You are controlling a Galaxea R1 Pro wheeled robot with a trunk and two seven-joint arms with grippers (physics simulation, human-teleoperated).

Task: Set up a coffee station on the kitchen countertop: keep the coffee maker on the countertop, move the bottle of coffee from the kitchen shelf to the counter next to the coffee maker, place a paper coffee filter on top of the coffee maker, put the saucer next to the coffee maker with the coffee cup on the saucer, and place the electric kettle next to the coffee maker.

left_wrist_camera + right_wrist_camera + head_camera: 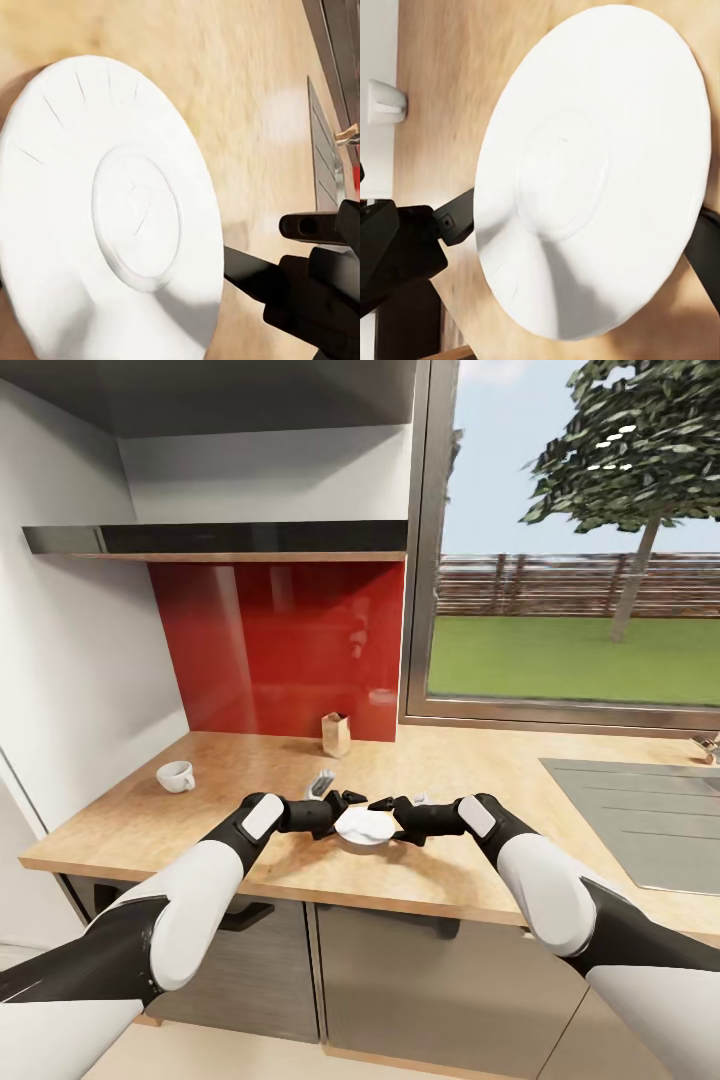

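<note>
Both sets of fingers met at the saucer (364, 828), one from each side. The left gripper (352, 800) reached in from its side and the right gripper (388, 807) from the other, their black tips at opposite rims of the small white plate. From the head view the saucer sat between them over the front part of the countertop (450, 760). In the left wrist view the saucer (105, 217) stood broad and close, its raised centre ring facing the camera, with the left gripper's dark fingers (262, 277) at its edge. In the right wrist view the saucer (592, 172) showed the same way, with a dark finger (454, 217) of the right gripper at one rim and another black finger (705, 255) at the opposite rim. Whether either gripper was actually pinched on the rim or merely resting against it, I could not tell; the jaws' own gaps were hidden by the plate.

Off beyond the left gripper, well apart toward the wall, the coffee cup (176, 776) stood on the wood, handle to one side; it appeared small in the right wrist view (384, 102) too. Farther back, ahead of the fingers and near the red splashback (280, 650), stood a small brown paper bag (336, 735). Out past the right gripper lay the steel sink (640, 820), under the window (580, 540).
</note>
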